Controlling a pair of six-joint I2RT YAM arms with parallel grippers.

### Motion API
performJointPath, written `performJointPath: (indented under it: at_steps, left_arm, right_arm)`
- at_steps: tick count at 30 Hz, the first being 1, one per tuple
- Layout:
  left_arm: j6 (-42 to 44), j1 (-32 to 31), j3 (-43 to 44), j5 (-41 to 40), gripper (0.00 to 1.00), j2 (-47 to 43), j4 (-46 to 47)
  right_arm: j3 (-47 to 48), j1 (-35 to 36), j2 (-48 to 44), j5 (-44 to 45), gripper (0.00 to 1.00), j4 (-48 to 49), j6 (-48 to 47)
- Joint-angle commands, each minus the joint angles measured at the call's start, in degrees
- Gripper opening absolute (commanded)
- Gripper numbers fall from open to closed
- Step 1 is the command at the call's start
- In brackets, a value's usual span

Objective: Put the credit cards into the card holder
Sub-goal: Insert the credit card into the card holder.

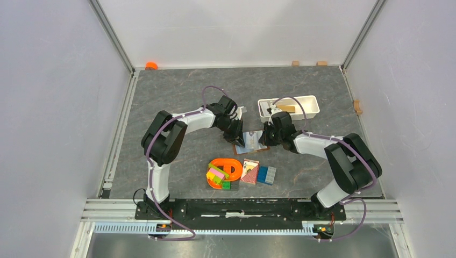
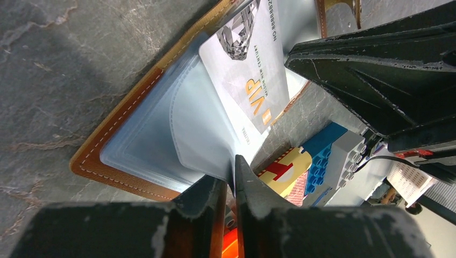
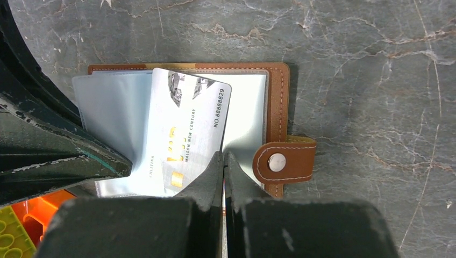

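Squarely between both arms: open card holder (image 3: 277,97), silver card (image 3: 188,129) slanted across its sleeves, long edge beside pressed-together right fingers (image 3: 207,180); left fingers (image 2: 248,191) barely parted, grip unclear.

**Card holder open, one card askew on its sleeves**

I see the card holder (image 1: 249,142) lying open and flat on the table (image 1: 177,97), near its middle. Its cover (image 3: 278,107) is brown and leather-look with pale stitching along the edge. Clear plastic sleeves (image 2: 156,140) fill the inside. A strap with a round metal snap (image 3: 277,162) juts out from one short edge.

Only one credit card (image 3: 188,129) is clear to me. It is silvery white with a diamond graphic, gold VIP lettering, a gold chip and a printed number. It rests on the sleeves, tilted off the holder's edges. From the left wrist view one corner seems to lie beneath a clear leaf. I cannot tell how far it sits in a pocket.
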Motion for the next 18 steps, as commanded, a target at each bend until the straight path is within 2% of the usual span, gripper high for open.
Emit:
performJointPath:
  at_steps: [1,9,13,18]
  left_arm:
    - [5.8,1.2,-0.7,-10.3,0.21,2.4,-2.6]
    - [5.7,1.2,-0.5,-9.7,0.24,2.4,-2.1]
    - [5.6,1.1,-0.7,-10.2,0.25,1.9,-2.0]
    - [5.3,1.2,-0.9,-9.8,0.26,1.5,-1.4]
  right_arm:
    - [0.9,0.9,1.6,1.5,0.00,-5.3,-2.0]
    - [1.1,2.3,2.3,1.2,0.00,-4.4,-1.4]
    - [-0.9,2.4,-1.9,2.7,0.00,-2.8,-1.6]
    - [0.9,2.3,-4.4,3.6,0.00,-5.8,-4.2]
